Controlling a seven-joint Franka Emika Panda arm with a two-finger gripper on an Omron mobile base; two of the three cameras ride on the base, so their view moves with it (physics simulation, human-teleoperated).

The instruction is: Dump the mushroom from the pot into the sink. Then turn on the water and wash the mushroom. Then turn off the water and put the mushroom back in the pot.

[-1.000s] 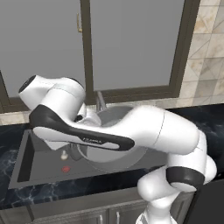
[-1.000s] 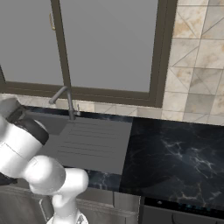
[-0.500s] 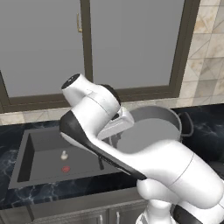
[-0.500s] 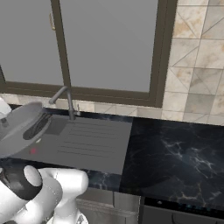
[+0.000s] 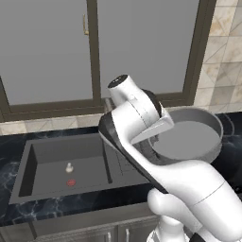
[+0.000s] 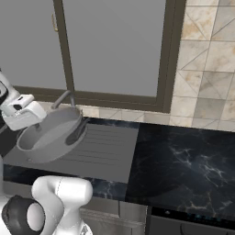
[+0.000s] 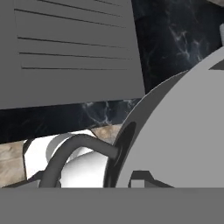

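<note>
With the mushroom (image 5: 69,167) already lying in the sink (image 5: 42,153), well left of my tool, whose grip I cannot tell, I judge dumping done while the pot (image 6: 48,134) hangs beside it, washing and return remaining.

One mushroom (image 5: 69,166), one pot (image 5: 189,137), one sink (image 5: 52,153), one faucet (image 6: 63,97)

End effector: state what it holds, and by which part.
The end effector carries the pot, seemingly gripped at its rim, opposite the dark handle; the exact contact is hidden.
</note>
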